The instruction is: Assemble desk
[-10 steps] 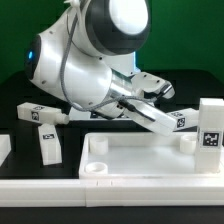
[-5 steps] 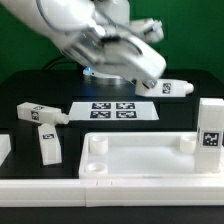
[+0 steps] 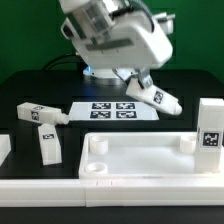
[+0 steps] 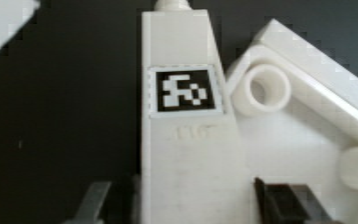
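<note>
**A:** so what's the tool doing, got anything in it?

**B:** yep, it's clamped on a leg. The leg's up off the black tabletop and tilted, low end toward the exterior view's right, hanging over that end of the marker board.

**A:** what about the wrist view?

**B:** the leg runs straight out from between the two dark fingers, tag facing the camera. Just beside it there's a corner of the desk panel with a round socket. Can't tell if they're touching.

**A:** where's the rest of the desk?

**B:** the panel lies flat at the front, rim up, nearer the camera than the marker board. The flat leg lies off to the exterior view's left, and the nearer leg is just in front of it — both well clear of the tool. The upright leg stands at the panel's right end.
</note>
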Controlling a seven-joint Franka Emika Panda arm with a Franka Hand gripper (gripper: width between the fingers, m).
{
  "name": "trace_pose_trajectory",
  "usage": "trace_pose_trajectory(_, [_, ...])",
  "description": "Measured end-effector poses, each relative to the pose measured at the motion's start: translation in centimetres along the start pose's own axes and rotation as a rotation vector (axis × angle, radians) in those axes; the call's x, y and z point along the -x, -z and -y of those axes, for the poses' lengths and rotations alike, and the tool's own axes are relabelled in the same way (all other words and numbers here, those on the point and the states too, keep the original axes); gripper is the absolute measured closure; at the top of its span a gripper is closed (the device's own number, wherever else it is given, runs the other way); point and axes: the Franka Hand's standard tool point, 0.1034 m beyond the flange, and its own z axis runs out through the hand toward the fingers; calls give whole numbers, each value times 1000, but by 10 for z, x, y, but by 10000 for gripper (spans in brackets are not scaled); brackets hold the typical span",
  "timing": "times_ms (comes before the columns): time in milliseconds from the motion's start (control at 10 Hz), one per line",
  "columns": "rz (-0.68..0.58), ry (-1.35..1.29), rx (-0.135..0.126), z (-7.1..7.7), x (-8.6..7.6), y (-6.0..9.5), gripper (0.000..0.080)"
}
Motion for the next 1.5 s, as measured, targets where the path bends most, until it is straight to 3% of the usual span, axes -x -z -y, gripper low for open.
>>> trace_pose_trajectory(100, [-61,75,-1,16,-11,26,514])
trace_pose_trajectory(200, [-169,121,-1,31,-16,33,514])
trace_pose_trajectory(400, [-251,122,-10,28,-11,24,514])
trace_pose_trajectory(500, [-333,140,-20,32,-18,26,514])
trace_pose_trajectory(600, [-393,206,5,28,-26,24,514])
trace_pose_trajectory(800, [-520,342,25,48,-46,52,512])
trace_pose_trajectory(900, [-593,375,12,57,-46,53,512])
trace_pose_trajectory(1000, [-657,366,-16,55,-41,46,512])
trace_pose_trajectory(1200, [-740,395,-47,59,-35,40,512])
trace_pose_trajectory(1400, [-728,576,53,56,-51,37,512])
trace_pose_trajectory(1500, [-720,674,98,66,-60,43,512])
